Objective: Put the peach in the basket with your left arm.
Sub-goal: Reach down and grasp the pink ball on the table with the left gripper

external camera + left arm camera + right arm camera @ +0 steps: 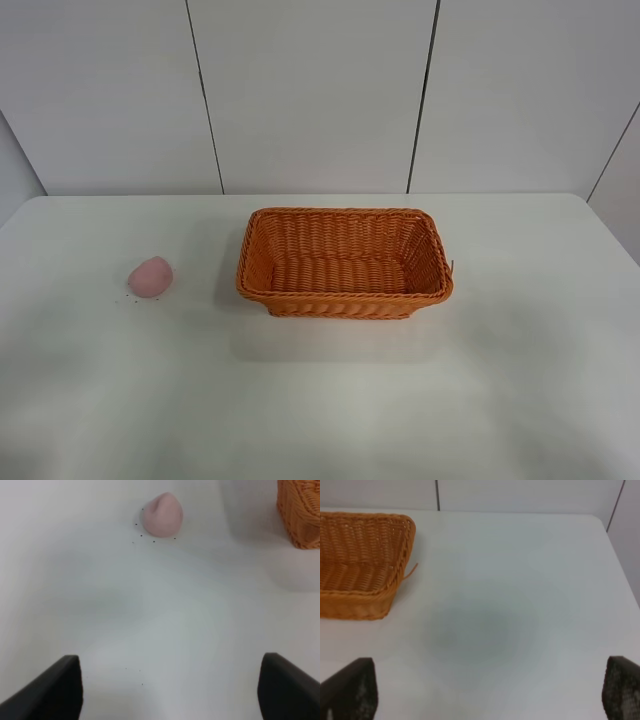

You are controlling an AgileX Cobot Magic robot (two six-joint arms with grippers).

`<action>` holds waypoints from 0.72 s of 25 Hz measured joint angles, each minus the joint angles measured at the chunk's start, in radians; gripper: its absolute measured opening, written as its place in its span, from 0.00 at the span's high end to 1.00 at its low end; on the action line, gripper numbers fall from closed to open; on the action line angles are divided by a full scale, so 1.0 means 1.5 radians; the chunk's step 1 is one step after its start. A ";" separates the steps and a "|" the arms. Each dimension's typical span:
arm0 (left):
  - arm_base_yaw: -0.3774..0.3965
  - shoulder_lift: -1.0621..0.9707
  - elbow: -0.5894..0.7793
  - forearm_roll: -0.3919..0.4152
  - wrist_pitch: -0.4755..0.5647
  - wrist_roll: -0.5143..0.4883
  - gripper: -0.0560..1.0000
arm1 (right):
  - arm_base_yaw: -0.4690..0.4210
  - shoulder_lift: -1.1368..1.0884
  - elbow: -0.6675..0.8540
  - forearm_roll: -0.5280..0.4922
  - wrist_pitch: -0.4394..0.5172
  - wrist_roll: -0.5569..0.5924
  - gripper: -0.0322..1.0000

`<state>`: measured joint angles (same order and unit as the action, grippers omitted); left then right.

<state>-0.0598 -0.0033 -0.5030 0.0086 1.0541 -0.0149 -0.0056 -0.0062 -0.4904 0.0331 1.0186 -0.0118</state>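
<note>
The pale pink peach (pixel 150 277) lies on the white table at the left, apart from the basket; it also shows in the left wrist view (pixel 162 514). The orange wicker basket (pixel 343 296) stands at the table's middle and is empty; a corner of it shows in the left wrist view (pixel 300 512) and its end in the right wrist view (pixel 365 560). Neither arm shows in the exterior view. My left gripper (pixel 170 690) is open, empty, and well short of the peach. My right gripper (pixel 490 692) is open and empty, off the basket's right end.
The white table (pixel 520 380) has its back edge against a white panelled wall. Small dark specks (pixel 142 536) lie on the table around the peach. The table's right edge (pixel 620 565) shows in the right wrist view.
</note>
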 joint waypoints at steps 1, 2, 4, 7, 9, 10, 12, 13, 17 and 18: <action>0.000 0.000 0.000 0.000 0.000 0.000 0.24 | 0.000 0.000 0.000 0.000 0.000 0.000 0.30; 0.000 0.000 0.000 0.000 0.000 0.000 0.24 | 0.000 0.000 0.000 0.000 0.000 0.000 0.30; 0.000 0.000 0.000 0.000 0.000 0.000 0.24 | 0.000 0.000 0.000 0.000 0.000 0.000 0.30; 0.000 0.001 -0.002 0.001 -0.001 0.000 0.24 | 0.000 0.000 0.000 0.000 0.000 0.000 0.30; 0.000 0.030 -0.019 0.002 -0.005 0.000 0.24 | 0.000 0.000 0.000 0.000 0.000 0.000 0.30; 0.000 0.061 -0.035 0.003 -0.008 0.000 0.24 | 0.000 0.000 0.000 0.000 0.000 0.000 0.30; 0.000 0.138 -0.072 0.003 -0.011 0.000 0.24 | 0.000 0.000 0.000 0.000 0.000 0.000 0.30; 0.000 0.188 -0.095 0.003 -0.013 0.000 0.24 | 0.000 0.000 0.000 0.000 0.000 0.000 0.30; 0.000 0.407 -0.190 0.003 -0.025 0.000 0.24 | 0.000 0.000 0.000 0.000 0.000 0.000 0.30; 0.000 0.458 -0.210 0.003 -0.034 0.000 0.24 | 0.000 0.000 0.000 0.000 0.000 0.000 0.30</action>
<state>-0.0598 0.6833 -0.8187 0.0128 1.0035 -0.0149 -0.0056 -0.0062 -0.4904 0.0331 1.0186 -0.0118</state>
